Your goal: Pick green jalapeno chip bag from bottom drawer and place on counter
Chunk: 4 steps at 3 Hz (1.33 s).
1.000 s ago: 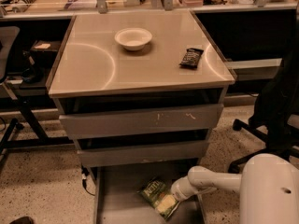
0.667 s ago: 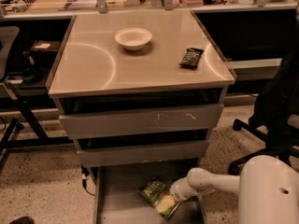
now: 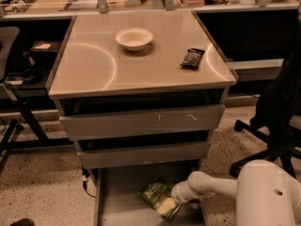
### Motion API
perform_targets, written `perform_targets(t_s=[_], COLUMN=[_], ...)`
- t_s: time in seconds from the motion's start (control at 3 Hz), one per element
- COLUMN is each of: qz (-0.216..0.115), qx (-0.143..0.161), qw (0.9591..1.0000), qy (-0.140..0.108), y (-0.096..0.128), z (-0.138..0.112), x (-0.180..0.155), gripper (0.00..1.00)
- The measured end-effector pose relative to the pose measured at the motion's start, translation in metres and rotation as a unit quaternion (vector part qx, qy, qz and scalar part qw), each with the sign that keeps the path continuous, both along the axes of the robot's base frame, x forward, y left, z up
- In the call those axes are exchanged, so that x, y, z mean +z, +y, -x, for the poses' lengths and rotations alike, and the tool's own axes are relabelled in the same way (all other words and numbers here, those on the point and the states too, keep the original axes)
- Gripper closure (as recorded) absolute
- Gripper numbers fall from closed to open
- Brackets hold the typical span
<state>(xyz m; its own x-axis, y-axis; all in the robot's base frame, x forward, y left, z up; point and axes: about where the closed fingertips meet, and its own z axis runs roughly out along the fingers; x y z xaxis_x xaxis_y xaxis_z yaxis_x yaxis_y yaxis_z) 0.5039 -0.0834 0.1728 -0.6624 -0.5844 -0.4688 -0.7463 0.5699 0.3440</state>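
Observation:
The green jalapeno chip bag lies tilted on the grey floor of the open bottom drawer, right of its middle. My white arm reaches in from the lower right, and my gripper is at the bag's right edge, down inside the drawer. The wrist hides its tips. The beige counter is above, with faint arc marks.
A white bowl and a small dark packet sit on the counter. Two grey drawers above the bottom one stick out slightly. An office chair base stands at the right, a desk leg at the left.

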Motion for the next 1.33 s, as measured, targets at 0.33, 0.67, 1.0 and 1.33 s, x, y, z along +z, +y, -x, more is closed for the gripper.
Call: perform_targets(t_s=[0.33,0.67,1.0,1.33], qz=[0.003,0.007,0.008,0.014], qx=[-0.004,-0.007,-0.009,-0.018], qw=[1.0,0.9999,0.9998,0.9993], qy=[0.003,0.008,0.016,0.029], y=[-0.001,-0.002,-0.002,-0.003], z=[-0.004,-0.004,-0.003,-0.001], x=[-0.015,-0.029,-0.041,-0.053], gripper=[0.0,0.0,0.0,0.0])
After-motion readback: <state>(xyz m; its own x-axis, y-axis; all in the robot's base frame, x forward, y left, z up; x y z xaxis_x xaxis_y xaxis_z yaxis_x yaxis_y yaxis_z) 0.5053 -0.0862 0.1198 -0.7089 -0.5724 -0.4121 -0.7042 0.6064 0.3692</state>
